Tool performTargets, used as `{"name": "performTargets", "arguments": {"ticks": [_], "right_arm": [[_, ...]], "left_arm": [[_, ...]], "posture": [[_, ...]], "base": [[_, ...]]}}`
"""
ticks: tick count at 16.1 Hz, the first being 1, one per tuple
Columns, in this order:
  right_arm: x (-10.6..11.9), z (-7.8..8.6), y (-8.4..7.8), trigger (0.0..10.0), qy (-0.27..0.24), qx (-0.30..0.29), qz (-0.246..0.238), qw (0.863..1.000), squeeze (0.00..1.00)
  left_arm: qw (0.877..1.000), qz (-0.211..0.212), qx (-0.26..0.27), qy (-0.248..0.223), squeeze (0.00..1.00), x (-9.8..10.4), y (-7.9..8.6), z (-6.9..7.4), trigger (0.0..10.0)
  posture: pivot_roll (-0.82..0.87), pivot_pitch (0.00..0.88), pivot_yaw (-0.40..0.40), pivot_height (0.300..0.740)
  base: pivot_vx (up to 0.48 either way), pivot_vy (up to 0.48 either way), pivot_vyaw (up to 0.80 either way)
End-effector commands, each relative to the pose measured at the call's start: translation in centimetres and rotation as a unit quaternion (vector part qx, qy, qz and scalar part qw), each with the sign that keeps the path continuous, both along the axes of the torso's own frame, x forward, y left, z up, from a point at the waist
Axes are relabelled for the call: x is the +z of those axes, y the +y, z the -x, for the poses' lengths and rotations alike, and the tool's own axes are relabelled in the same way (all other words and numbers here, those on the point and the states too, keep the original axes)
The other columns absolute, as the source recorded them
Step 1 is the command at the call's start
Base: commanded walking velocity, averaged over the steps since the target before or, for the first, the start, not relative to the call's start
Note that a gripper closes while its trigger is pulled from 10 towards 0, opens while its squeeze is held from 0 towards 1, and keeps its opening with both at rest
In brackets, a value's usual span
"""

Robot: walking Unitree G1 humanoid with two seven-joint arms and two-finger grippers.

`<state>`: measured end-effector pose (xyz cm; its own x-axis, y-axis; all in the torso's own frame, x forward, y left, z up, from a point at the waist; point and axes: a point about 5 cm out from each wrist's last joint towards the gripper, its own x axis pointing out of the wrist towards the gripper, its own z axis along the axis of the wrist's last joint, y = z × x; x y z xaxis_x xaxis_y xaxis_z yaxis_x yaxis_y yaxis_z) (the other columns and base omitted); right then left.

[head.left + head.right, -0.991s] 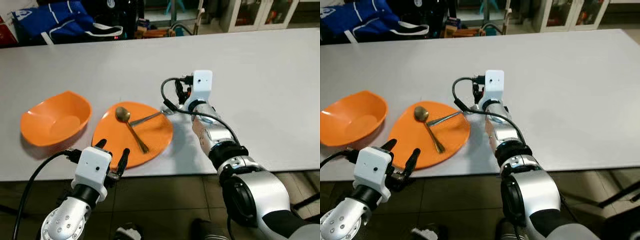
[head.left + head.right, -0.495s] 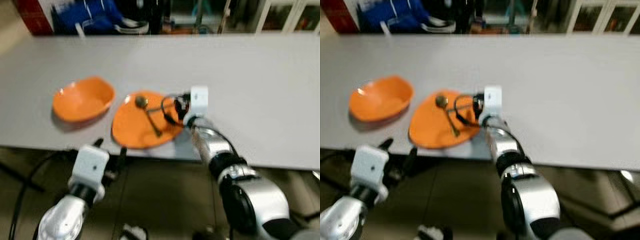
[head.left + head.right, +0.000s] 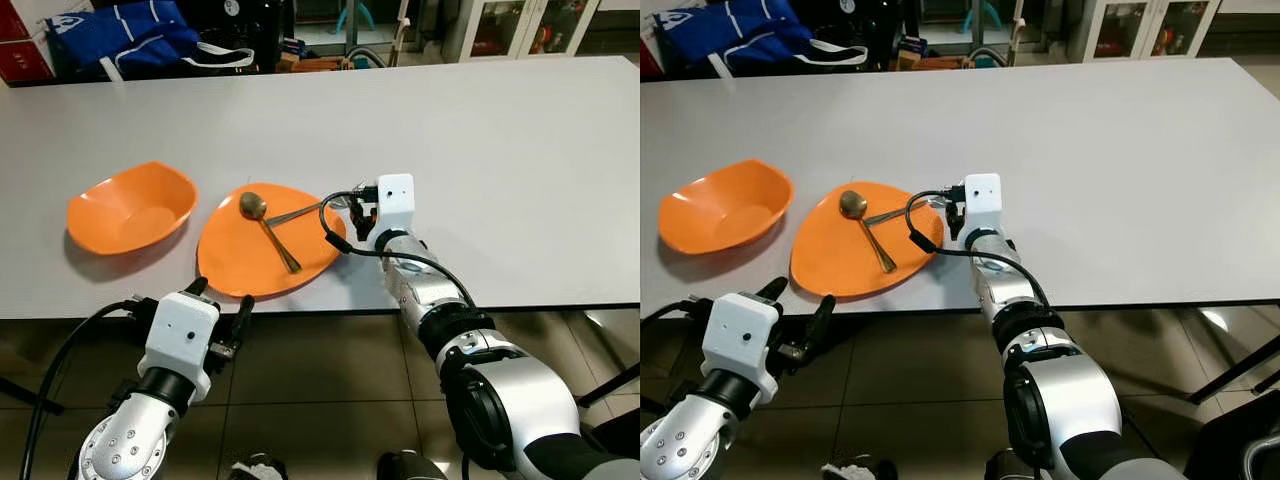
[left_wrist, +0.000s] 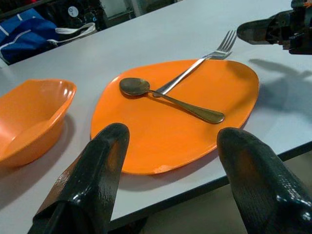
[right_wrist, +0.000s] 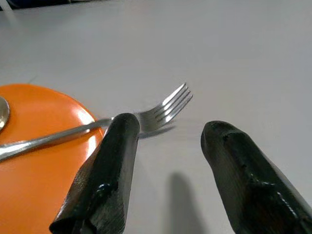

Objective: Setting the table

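An orange plate (image 3: 240, 270) lies near the table's front edge with a bronze spoon (image 3: 270, 232) and a silver fork (image 3: 298, 212) crossed on it. The fork's tines (image 5: 169, 105) stick out past the plate's right rim onto the table. My right gripper (image 3: 355, 217) hovers open just right of the tines, which lie ahead of its fingers (image 5: 114, 165). An orange bowl (image 3: 128, 208) sits left of the plate. My left gripper (image 3: 220, 298) is open, at the table edge, facing the plate (image 4: 161, 141).
The grey table (image 3: 500, 150) stretches far to the right and back. Its front edge (image 3: 520, 305) runs just past the plate. A blue bag (image 3: 110, 30) and clutter stand behind the far side. Tiled floor (image 3: 320, 400) lies under my arms.
The whole view has shifted and pulled back, with blur in between. My left gripper, earlier at the plate's front rim, is still near it. Fork and spoon keep their places; my right gripper has moved a little.
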<state>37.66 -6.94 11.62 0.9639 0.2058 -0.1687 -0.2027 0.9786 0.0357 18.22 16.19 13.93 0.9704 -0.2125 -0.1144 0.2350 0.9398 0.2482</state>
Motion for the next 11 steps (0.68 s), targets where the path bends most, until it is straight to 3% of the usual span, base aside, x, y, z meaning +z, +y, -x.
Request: {"name": "performTargets", "arguments": {"ticks": [1, 11], "right_arm": [[0.30, -0.08, 0.42, 10.0, -0.006, 0.005, 0.004, 1.000, 0.00], [0.44, -0.03, 1.03, 10.0, -0.013, 0.017, 0.017, 1.000, 0.00]], "left_arm": [[1.000, -0.002, 0.004, 0.002, 0.00, 0.09, 0.05, 0.19, 10.0], [1.000, -0.006, 0.018, 0.003, 0.00, 0.33, 0.44, 0.13, 10.0]], "posture": [[0.06, 0.101, 0.077, 0.740], [0.06, 0.112, 0.080, 0.740]], "base": [[0.000, 0.000, 0.00], [0.000, 0.000, 0.00]]}}
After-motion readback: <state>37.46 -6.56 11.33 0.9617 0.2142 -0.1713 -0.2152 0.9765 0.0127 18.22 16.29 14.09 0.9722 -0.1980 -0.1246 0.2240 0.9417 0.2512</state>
